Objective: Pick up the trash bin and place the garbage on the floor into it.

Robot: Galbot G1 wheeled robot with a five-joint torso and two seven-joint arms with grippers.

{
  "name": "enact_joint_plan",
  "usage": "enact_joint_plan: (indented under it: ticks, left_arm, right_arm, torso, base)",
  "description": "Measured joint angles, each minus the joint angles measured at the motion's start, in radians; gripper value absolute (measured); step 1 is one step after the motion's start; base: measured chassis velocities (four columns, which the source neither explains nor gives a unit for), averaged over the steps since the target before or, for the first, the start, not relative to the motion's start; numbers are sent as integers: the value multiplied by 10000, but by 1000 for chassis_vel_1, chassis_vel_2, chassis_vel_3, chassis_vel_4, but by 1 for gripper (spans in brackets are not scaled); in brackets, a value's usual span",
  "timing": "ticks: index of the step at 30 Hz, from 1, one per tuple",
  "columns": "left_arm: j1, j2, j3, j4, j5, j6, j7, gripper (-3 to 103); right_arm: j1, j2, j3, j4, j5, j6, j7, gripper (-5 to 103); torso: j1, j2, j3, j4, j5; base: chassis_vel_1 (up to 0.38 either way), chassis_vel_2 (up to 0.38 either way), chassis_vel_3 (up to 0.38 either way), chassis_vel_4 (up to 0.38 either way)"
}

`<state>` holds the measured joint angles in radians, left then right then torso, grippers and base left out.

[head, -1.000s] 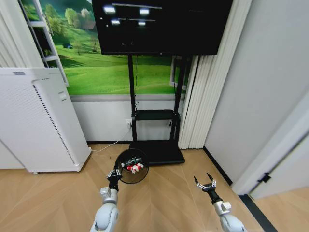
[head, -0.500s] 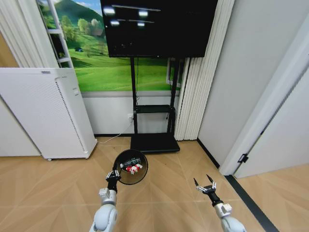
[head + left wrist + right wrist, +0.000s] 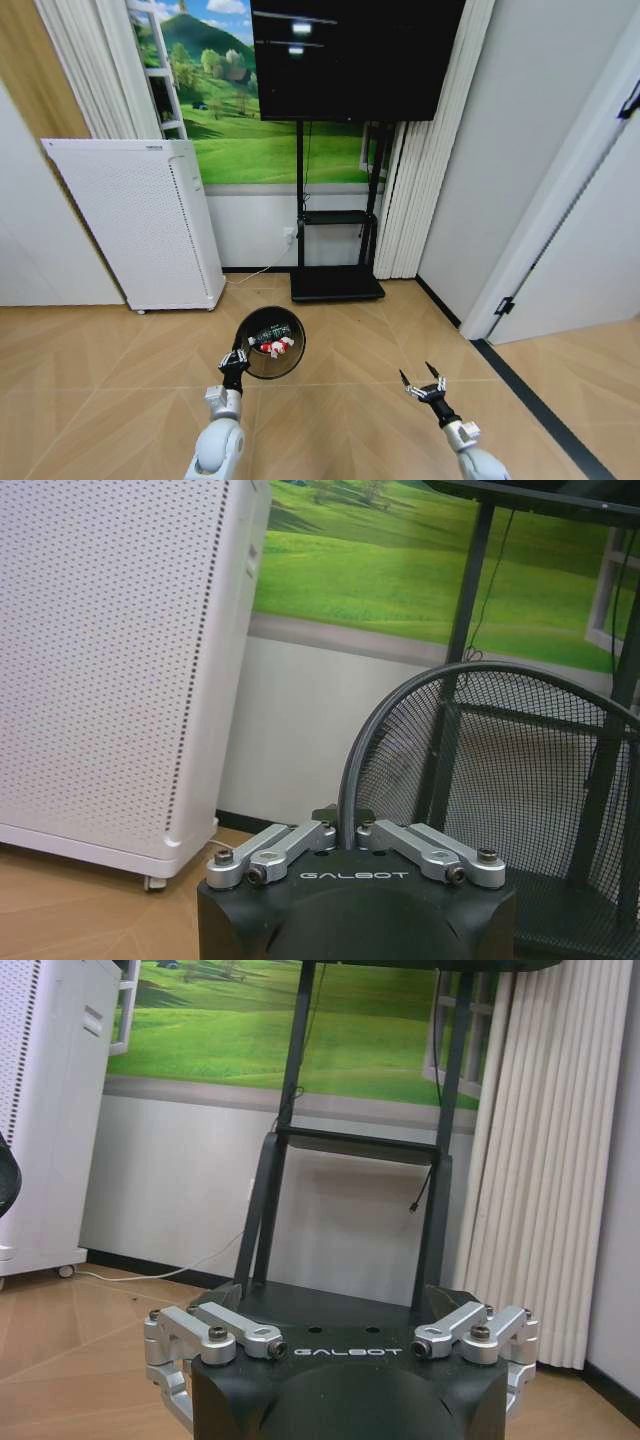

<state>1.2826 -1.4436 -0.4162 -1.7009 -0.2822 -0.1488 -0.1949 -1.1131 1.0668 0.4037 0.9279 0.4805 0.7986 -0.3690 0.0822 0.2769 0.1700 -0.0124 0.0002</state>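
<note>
The bin (image 3: 270, 343) hung off the floor (image 3: 110, 370), pinched at its rim by your left hand (image 3: 236, 359), and it sat in front of the TV stand (image 3: 336, 283), between that stand and the robot. Its mouth was tipped toward the head camera, so you could see down inside: the garbage (image 3: 275, 345) lay in the bottom, red and white pieces with something dark and greenish beside them. I could not tell each piece apart at that depth.

In the left wrist view the left hand (image 3: 352, 838) was closed on the bin's rolled rim (image 3: 352, 770), with the mesh wall (image 3: 500, 770) rising beyond it. That was a thin edge grip on a light, tall load, so I judged it the weak point. You did well to keep the wrist steady and the bin's mouth up; a quick swing or a hard turn of the base could have let the rim twist in the fingers (image 3: 275, 849) or tipped the pieces out.

Your right hand (image 3: 424, 386) was spread wide and empty, held low over the floor to the right of the bin and well apart from it. In its own wrist view the right hand (image 3: 335, 1335) faced the TV stand (image 3: 350, 1210) with nothing between its fingers (image 3: 235, 1338).

The floor near the bin showed no litter, so the collecting looked done. The white appliance (image 3: 140, 225) stood left of the TV stand, against the wall, well clear of the bin.
</note>
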Motion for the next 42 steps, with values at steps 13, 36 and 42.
enact_joint_plan:
  ticks: [13,36,42]
  left_arm:
    - [-17,-169,-7,172,156,-51,27,3]
    - [-209,-105,-313,618,-195,143,-214,3]
    - [-238,-125,-321,715,-200,145,-208,3]
  right_arm:
    - [-66,-64,133,-111,-292,1,-122,100]
    - [195,49,13,-513,62,3,-681,100]
    - [259,134,7,-620,168,3,-907,100]
  torso:
    - [6,-2,4,-2,-1]
    - [6,-1,5,0,-2]
    - [2,0,2,-1,-2]
  base:
    - [26,16,-14,-16]
    - [167,35,-178,-39]
    - [64,49,-42,-48]
